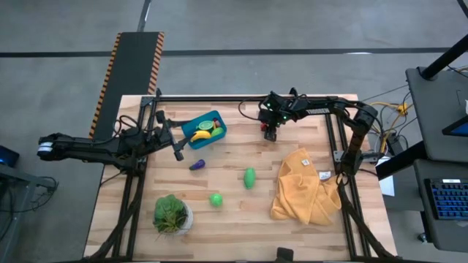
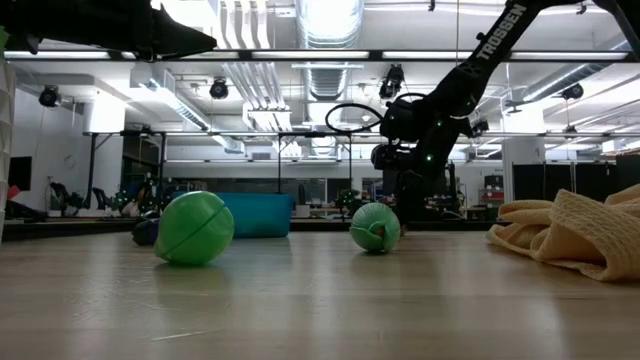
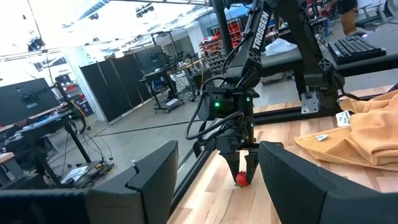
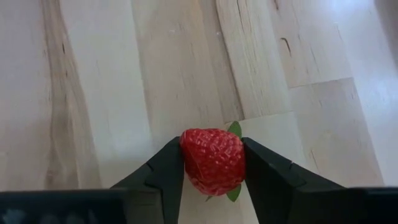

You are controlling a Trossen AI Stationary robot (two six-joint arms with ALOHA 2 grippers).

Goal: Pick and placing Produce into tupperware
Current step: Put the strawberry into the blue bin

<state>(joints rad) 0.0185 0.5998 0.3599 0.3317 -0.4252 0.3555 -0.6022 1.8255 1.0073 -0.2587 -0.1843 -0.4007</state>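
My right gripper (image 4: 212,186) points down over the far middle of the table (image 1: 270,135) and is shut on a red strawberry (image 4: 212,160). My left gripper (image 1: 178,151) is open and hovers beside the teal tub (image 1: 208,130), near its near-left corner. The tub holds a yellow banana (image 1: 199,135) and green pieces. A purple eggplant (image 1: 197,165) and two green pieces (image 1: 249,177) (image 1: 216,199) lie on the wood. In the left wrist view, the open fingers frame the right gripper and the strawberry (image 3: 241,180). My right gripper pinches the strawberry's two sides (image 4: 186,163) between its fingers, coming from above and pointing down. The berry's green leaves (image 4: 234,129) stick out beyond the fingers. It sits at or just above the wood; I cannot tell whether it is lifted clear.
A mustard-yellow cloth (image 1: 303,188) lies crumpled at the right side. A leafy plant in a white pot (image 1: 172,214) stands at the near left. Bare wood lies between the tub and the right gripper. The arm frames stand along both side edges.
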